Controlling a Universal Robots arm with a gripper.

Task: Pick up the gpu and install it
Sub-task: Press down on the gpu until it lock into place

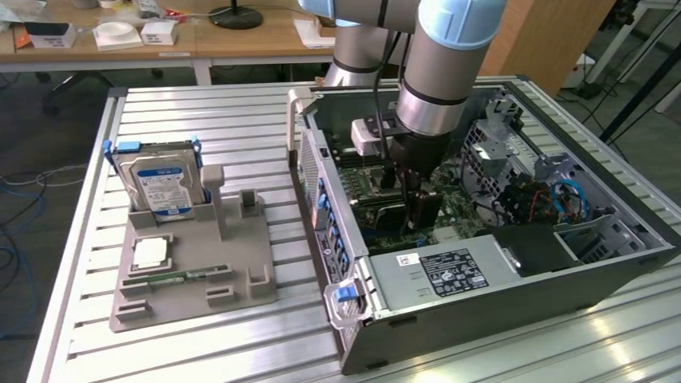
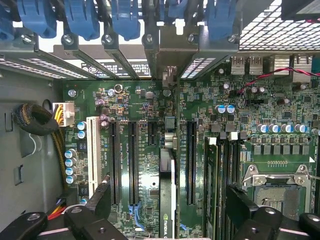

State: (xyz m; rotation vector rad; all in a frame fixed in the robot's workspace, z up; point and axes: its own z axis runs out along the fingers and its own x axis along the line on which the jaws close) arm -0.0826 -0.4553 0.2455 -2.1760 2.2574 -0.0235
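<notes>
Now wide open, hand (image 2: 167,210) straddling the gpu (image 2: 167,185) standing edge-on on the motherboard (image 2: 125,105), fingers (image 2: 102,197) apart from it

Alu slatted table (image 1: 191,112) carries everything. On it, toward exterior view's left: grey plastic holder tray (image 1: 197,299), w/ a hard drive (image 1: 159,183) standing upright in it and a narrow green stick, prob. memory (image 1: 175,277), lying flat. Toward exterior view's right: open PC case (image 1: 596,271), lying on its side.
</notes>
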